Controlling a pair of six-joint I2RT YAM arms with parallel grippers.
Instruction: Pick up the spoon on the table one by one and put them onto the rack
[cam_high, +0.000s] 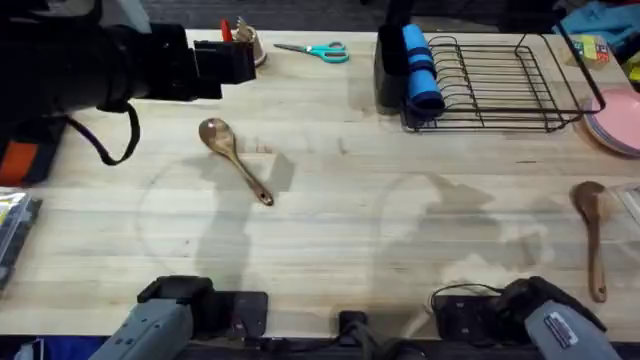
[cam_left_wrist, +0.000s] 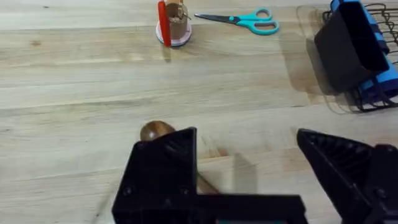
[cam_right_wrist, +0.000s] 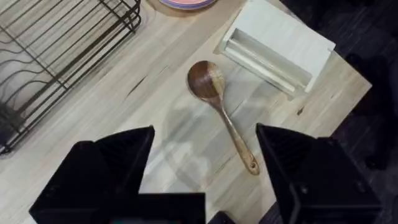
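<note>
Since neither spoon is lifted yet, most of the risk sits in the first pinch. Left gripper (cam_left_wrist: 245, 180) has its fingers spread wide, holding nothing, w/ the left spoon (cam_high: 234, 160) partly hidden under one finger in the left wrist view; the bowl and a bit of the handle peek out. If the fingers close on the bowl end rather than the thin handle, the glossy rounded wood could prob. squirt out or spin flat on the table (cam_high: 330, 240). That handle lies low on the planks, so a shallow descent may just nudge it instead of getting under it.

Right gripper (cam_right_wrist: 205, 165) is also wide open and empty, w/ the right spoon (cam_right_wrist: 222, 112) lying between its fingers in the right wrist view. That one sits near the table's right edge in the overhead, next to a pale box (cam_right_wrist: 277, 46), so a sideways push could send it off the edge or jam it vs. the box.

At the rack (cam_high: 505, 85), upper right of the overhead, the wires are open; a spoon dropped flat might slip through, and a blue roll (cam_high: 421, 70) crowds the black holder (cam_high: 390, 70). Scissors (cam_high: 318, 51) lie upper centre, well apart.

Both spoons: brown wood, shiny oval bowl, slim straight handle. Left one lies diagonally left of centre, bowl toward upper left; right one lies at far right, bowl up, handle toward the bottom edge.
</note>
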